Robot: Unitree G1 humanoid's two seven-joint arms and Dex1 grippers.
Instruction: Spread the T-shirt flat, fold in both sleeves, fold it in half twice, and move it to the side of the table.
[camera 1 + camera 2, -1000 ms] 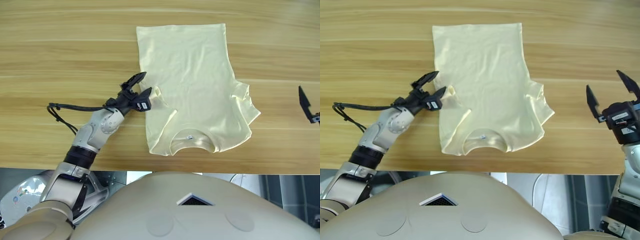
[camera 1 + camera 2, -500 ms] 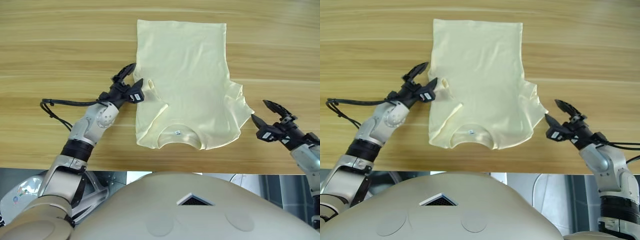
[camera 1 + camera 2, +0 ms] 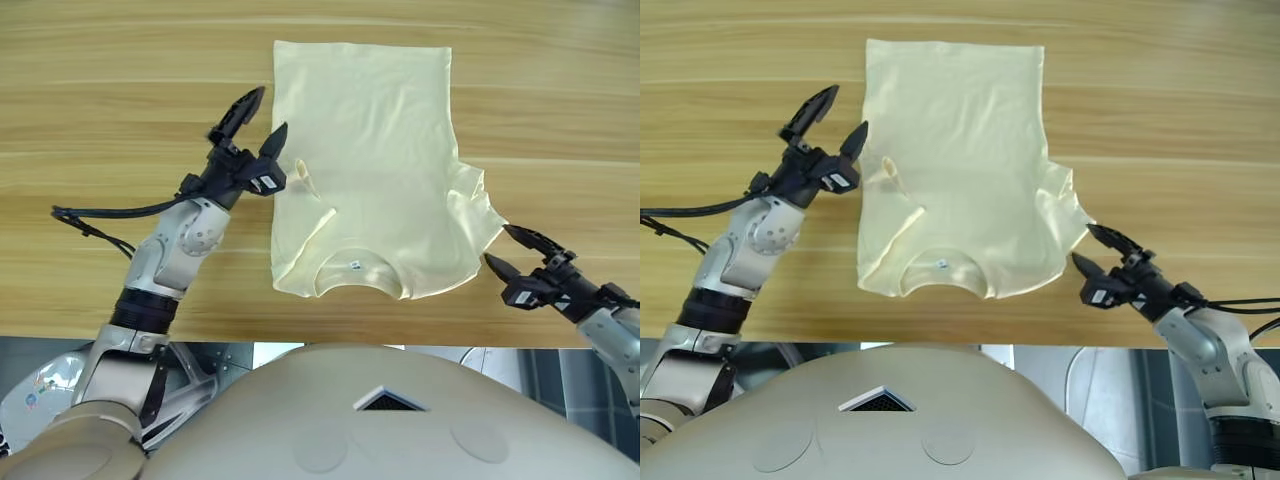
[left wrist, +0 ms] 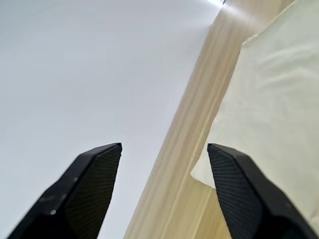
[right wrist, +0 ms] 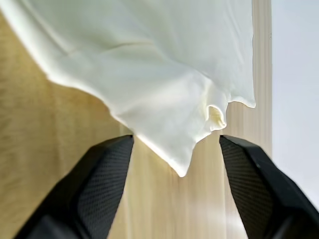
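Note:
A pale yellow T-shirt point(image 3: 375, 150) lies on the wooden table point(image 3: 120, 100), collar toward me and hem at the far side. Its left sleeve point(image 3: 305, 180) is crumpled inward, and its right sleeve point(image 3: 478, 205) is bunched outward. My left gripper point(image 3: 262, 118) is open, raised just left of the shirt's left edge and holding nothing. In the left wrist view its fingers point(image 4: 94, 194) frame the table and the shirt's edge point(image 4: 269, 99). My right gripper point(image 3: 500, 247) is open at the tip of the right sleeve. In the right wrist view the sleeve corner point(image 5: 179, 159) lies between the spread fingers point(image 5: 104, 174).
The table's front edge point(image 3: 200, 340) runs close below the collar. A black cable point(image 3: 100, 215) trails from my left wrist over the wood. Bare wood extends to the left and the far right of the shirt.
The shirt's collar end was dragged left. My left gripper then lifted up and away from the left sleeve. My right gripper came in from the right to the right sleeve's corner.

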